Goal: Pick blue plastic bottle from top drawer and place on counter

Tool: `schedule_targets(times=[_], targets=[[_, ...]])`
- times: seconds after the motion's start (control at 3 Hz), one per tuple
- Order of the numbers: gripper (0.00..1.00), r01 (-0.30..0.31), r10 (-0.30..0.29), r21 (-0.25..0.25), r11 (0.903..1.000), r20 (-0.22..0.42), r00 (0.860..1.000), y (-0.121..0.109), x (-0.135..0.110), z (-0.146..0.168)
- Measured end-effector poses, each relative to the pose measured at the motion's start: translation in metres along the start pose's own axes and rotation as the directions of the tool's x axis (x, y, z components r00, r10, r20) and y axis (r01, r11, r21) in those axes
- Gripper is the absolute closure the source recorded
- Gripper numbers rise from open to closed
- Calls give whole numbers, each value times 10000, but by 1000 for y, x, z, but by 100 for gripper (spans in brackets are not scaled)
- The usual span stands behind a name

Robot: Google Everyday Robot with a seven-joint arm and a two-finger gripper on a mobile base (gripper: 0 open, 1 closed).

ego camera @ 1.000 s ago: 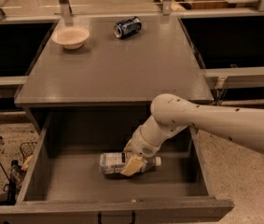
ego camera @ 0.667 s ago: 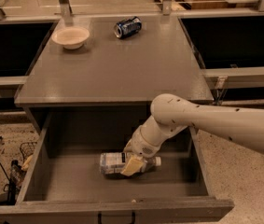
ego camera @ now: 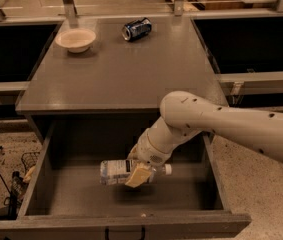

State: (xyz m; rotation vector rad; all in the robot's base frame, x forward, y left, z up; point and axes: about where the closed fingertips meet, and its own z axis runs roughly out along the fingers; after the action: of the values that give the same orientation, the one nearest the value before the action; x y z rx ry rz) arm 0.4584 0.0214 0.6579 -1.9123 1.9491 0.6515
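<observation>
Pincer (ego camera: 136, 167) clamped on blue plastic bottle (ego camera: 113, 172), seemingly off top drawer (ego camera: 121, 223) floor. Left: raise, place on bench (ego camera: 131, 69), 12 o'clock.

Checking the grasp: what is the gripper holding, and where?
The gripper, inside the top drawer, holds the blue plastic bottle around its body, toward the cap.

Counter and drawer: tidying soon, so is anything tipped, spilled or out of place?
A soda can lies on its side at the back of the counter, near an upright bowl; no spill shows. In the open top drawer, the gripper is shut on the blue plastic bottle, held sideways.
</observation>
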Motion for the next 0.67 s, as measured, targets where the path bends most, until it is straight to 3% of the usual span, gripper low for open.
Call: schedule_targets(times=[0.67], targets=[[100, 683, -665, 948, 9932, -222, 9975, 20, -32, -64]])
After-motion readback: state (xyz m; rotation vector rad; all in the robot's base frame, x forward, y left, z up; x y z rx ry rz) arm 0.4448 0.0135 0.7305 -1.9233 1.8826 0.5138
